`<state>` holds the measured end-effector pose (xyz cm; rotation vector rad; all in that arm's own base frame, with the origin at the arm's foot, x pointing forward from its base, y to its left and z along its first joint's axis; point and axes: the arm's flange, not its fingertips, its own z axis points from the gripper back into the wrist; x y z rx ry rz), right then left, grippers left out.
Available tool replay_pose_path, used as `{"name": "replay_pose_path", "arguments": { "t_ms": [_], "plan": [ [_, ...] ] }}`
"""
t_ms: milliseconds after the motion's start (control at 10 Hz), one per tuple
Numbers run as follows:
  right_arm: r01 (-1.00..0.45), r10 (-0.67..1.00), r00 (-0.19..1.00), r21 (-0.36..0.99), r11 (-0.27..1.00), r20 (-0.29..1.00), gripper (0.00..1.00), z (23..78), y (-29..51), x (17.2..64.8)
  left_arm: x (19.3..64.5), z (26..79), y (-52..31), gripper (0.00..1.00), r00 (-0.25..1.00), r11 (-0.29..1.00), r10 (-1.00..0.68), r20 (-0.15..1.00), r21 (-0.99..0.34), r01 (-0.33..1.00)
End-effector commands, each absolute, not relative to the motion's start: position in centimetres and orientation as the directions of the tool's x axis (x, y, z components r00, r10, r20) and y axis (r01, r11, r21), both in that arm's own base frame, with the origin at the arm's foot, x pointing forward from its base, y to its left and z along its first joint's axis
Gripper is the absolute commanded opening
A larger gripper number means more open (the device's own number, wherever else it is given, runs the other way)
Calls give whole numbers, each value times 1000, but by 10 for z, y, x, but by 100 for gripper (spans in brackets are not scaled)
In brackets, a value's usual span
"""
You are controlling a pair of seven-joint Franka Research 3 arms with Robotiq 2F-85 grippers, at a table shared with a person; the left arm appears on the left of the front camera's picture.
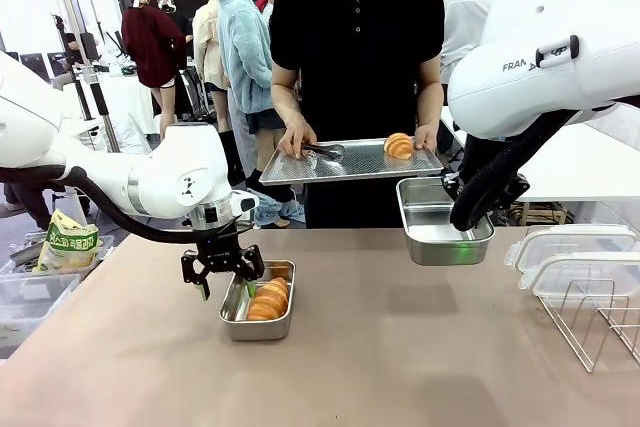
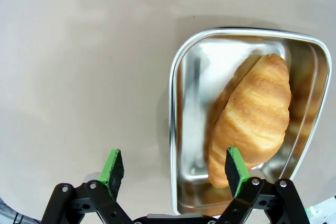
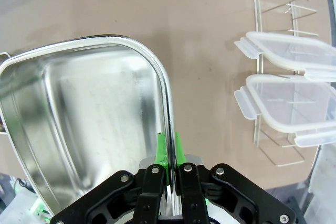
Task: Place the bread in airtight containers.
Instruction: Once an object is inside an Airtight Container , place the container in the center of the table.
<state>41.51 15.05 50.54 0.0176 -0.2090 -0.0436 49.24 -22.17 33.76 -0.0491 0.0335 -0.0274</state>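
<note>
Left gripper (image 1: 225,285), jaws wide, over the near-left container (image 1: 256,333) with its bread (image 1: 269,299) lying roughly near-to-far; second bread (image 1: 398,145) on the person's tray (image 1: 350,163), just above and beyond the empty container (image 1: 440,239), rim-pinched in the nearer right gripper (image 3: 169,145).

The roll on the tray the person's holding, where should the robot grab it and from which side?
Across its narrow middle, from straight above. The roll lies flat near the right end of the tray, so its sides look free, and the tongs lie well clear.
</note>
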Motion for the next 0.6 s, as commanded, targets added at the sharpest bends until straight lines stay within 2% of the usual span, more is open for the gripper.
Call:
{"name": "replay_pose_path", "arguments": {
  "t_ms": [0,500],
  "plan": [
    [52,-57,977,32,998,207,0,506,150,412,487,345,-225,100,999,998,-14,-53,-64,10],
    [52,-57,977,32,998,207,0,506,150,412,492,338,-222,100,999,998,-28,-33,-50,27]
  ]
}}
